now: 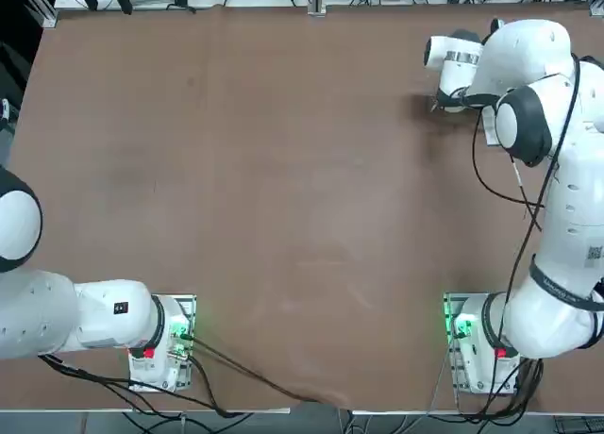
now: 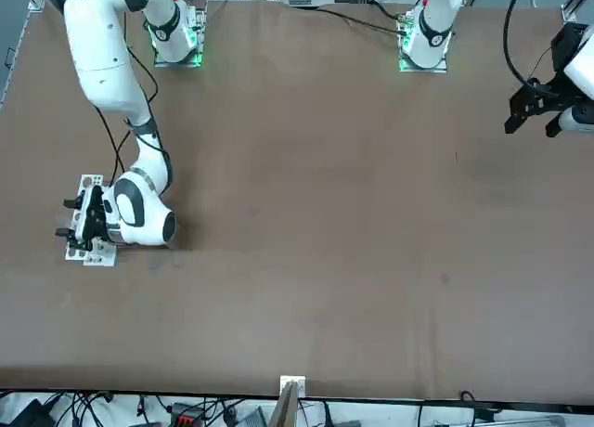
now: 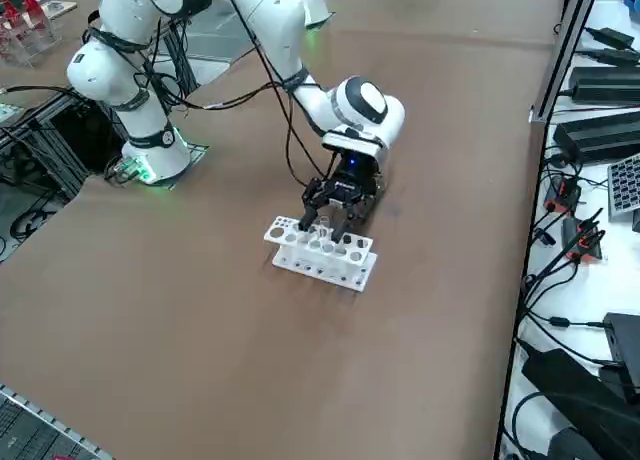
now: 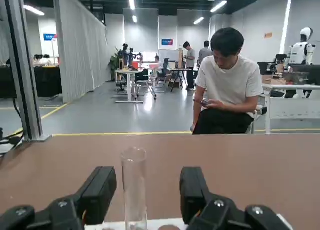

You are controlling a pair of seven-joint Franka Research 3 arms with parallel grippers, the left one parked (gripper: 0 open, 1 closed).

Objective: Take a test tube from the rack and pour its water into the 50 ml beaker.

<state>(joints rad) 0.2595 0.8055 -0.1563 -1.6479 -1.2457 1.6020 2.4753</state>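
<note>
The white rack (image 3: 322, 255) lies on the brown table near its far right edge, with one clear tube standing in it. My right gripper (image 3: 330, 218) is lowered over the rack's rear row. In the right wrist view a clear test tube (image 4: 134, 190) stands upright in the rack (image 4: 160, 224), between the black fingers (image 4: 99, 192) of my right gripper (image 4: 147, 177). The gripper is open, with a gap on each side of the glass. From the front, the gripper (image 2: 79, 218) covers most of the rack (image 2: 97, 256). Water in the tube cannot be made out. No beaker shows in any view.
Bare brown table (image 3: 200, 310) stretches away from the rack on every side. Beyond the table's edge lie cables and power bricks (image 3: 600, 80). A seated person (image 4: 227, 85) is in the room behind the table.
</note>
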